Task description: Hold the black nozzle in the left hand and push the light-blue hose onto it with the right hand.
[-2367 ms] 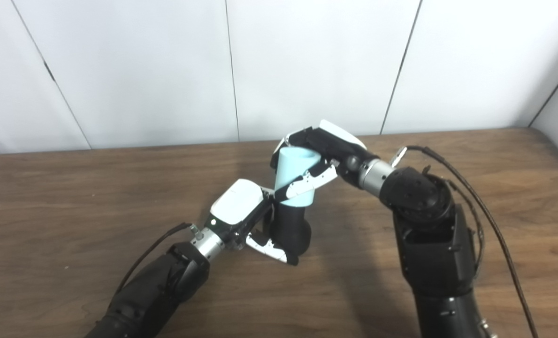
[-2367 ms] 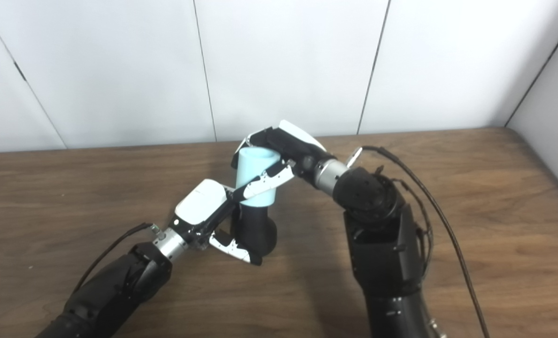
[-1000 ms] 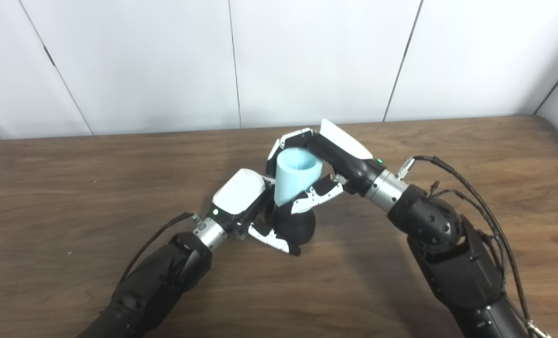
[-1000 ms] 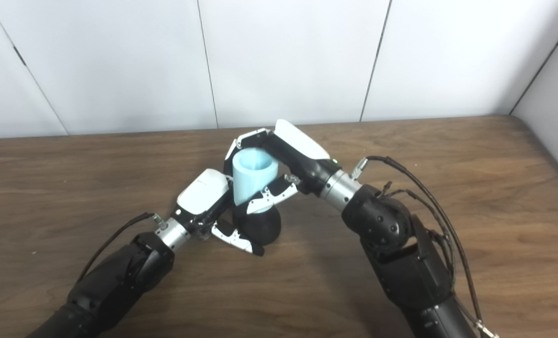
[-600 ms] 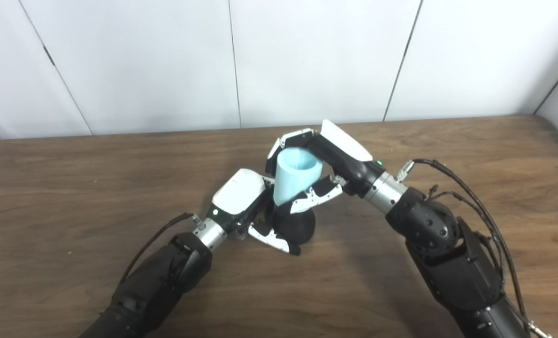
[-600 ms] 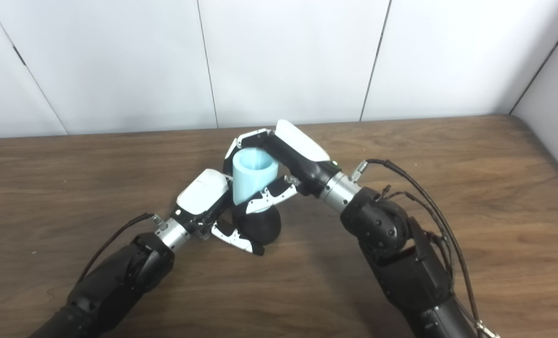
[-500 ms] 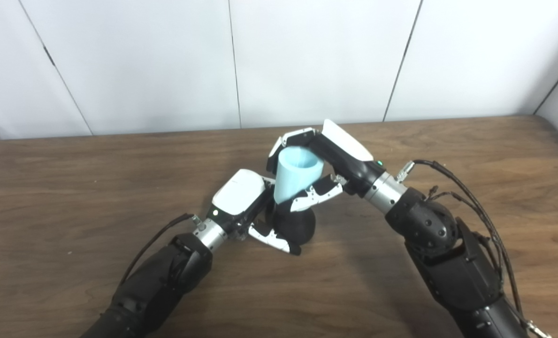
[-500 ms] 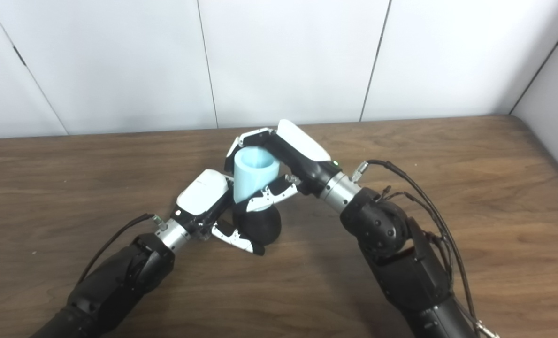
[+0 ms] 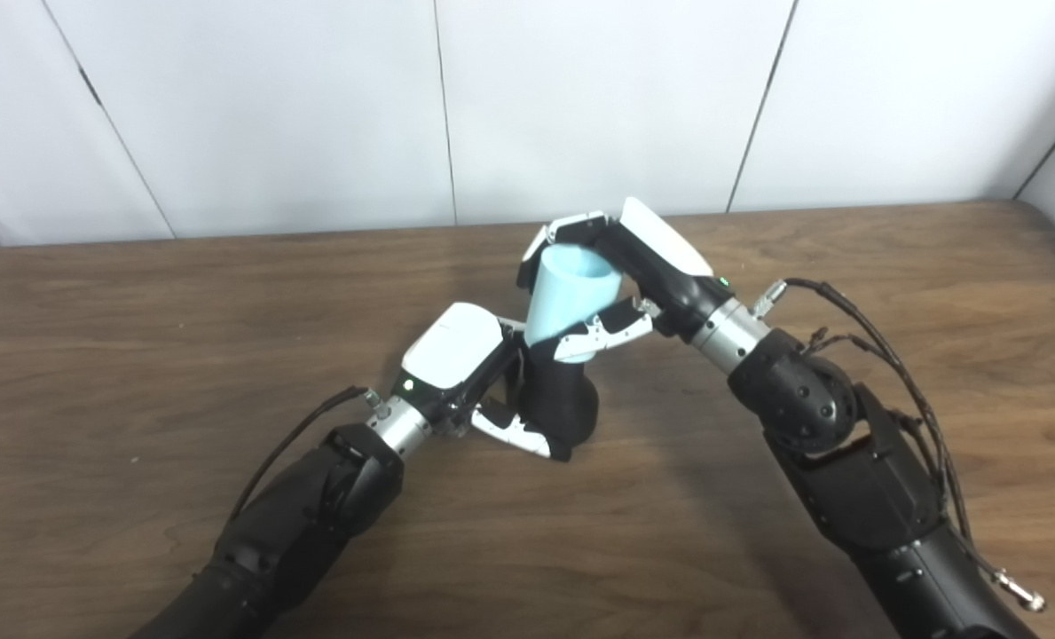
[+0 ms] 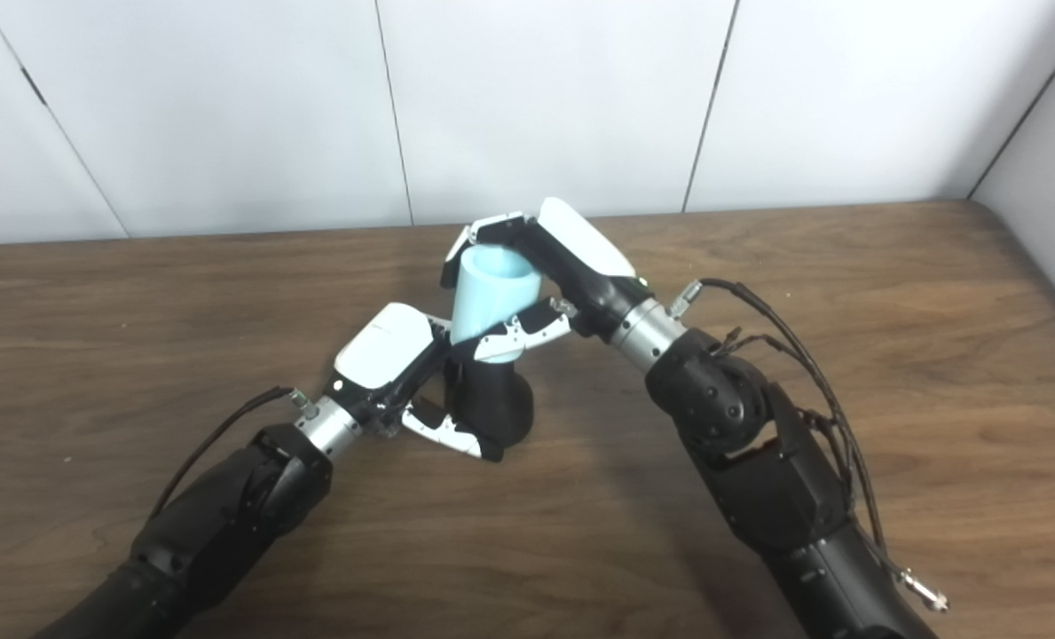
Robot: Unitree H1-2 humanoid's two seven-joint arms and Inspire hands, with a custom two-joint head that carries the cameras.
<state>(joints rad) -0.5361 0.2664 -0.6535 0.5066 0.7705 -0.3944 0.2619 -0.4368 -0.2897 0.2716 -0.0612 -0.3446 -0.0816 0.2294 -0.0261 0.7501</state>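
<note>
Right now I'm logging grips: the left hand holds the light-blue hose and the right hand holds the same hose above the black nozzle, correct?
Not quite. The left hand is shut on the black nozzle, not the hose. The right hand does hold the light-blue hose above the nozzle; the left eye view shows it.

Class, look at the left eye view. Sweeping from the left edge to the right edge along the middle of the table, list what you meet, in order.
Left hand → black nozzle → right hand → black cables looping off the right arm. The light-blue hose sits above the nozzle and overlaps it, so it is left out.
</note>
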